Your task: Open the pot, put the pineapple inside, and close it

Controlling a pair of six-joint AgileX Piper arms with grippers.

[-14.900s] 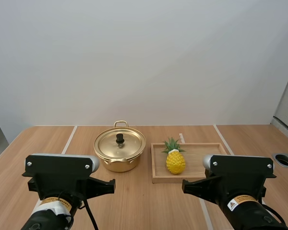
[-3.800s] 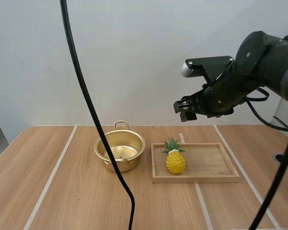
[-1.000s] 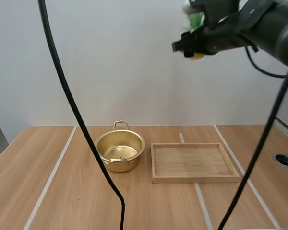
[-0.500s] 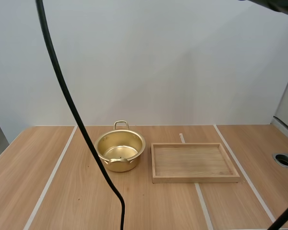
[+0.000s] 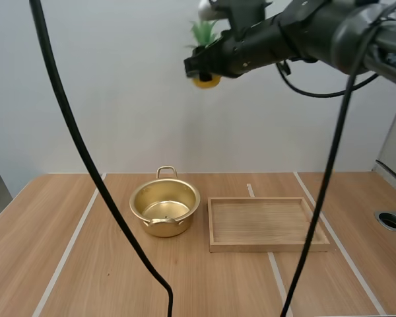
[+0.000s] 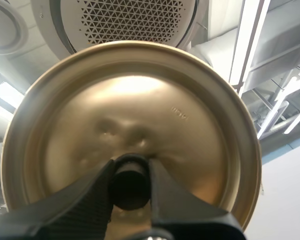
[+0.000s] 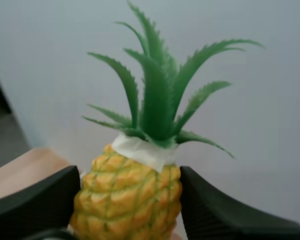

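Note:
The gold pot stands open and empty on the table, left of the wooden tray. High above them my right gripper is shut on the yellow pineapple, green crown up. In the right wrist view the black fingers press the pineapple from both sides. In the left wrist view my left gripper is shut on the black knob of the gold lid, whose top faces the camera.
The tray holds nothing. Pale seams run along the wooden table. A round grommet hole sits near the right edge.
My right arm, out of frame half a second ago, is back in the high view, farther left than a second ago, with the pineapple above the pot's side of the table.

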